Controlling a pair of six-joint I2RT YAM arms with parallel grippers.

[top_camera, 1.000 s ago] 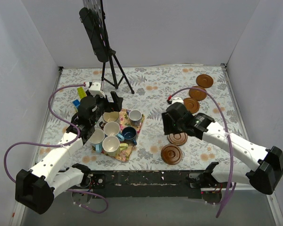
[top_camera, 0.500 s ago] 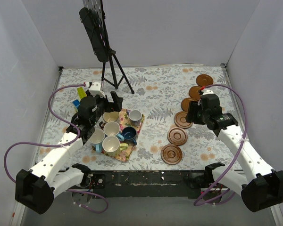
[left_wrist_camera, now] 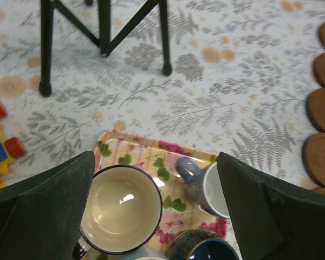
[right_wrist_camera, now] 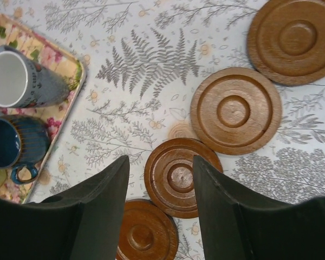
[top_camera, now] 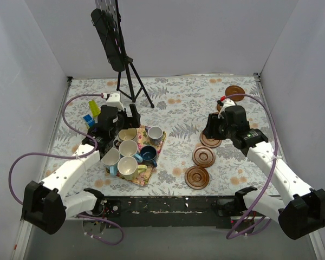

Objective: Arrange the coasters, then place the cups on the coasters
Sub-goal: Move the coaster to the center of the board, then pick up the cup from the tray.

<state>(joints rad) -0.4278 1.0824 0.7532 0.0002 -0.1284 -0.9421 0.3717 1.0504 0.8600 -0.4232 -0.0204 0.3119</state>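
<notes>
Several brown coasters curve down the right of the table: one far back (top_camera: 234, 92), one by the gripper (top_camera: 210, 141), then two nearer (top_camera: 203, 156) (top_camera: 196, 177). My right gripper (top_camera: 215, 128) hovers open over them; in the right wrist view a coaster (right_wrist_camera: 181, 176) lies below its empty fingers (right_wrist_camera: 161, 181). Several cups stand on the floral tray (top_camera: 159, 146), among them a cream cup (top_camera: 127, 134), a grey-white cup (top_camera: 155, 134) and a navy cup (top_camera: 148, 154). My left gripper (top_camera: 125, 120) hangs open above the cream cup (left_wrist_camera: 121, 215), spread fingers empty (left_wrist_camera: 154, 187).
A black tripod (top_camera: 131, 81) stands at the back left, its feet (left_wrist_camera: 166, 69) just beyond the tray. Colourful toy blocks (top_camera: 91, 114) lie left of the tray. White walls close in the table on three sides.
My right arm swung from the near coasters back toward the far ones, and its jaws narrowed. The left gripper sank slightly over the tray.
</notes>
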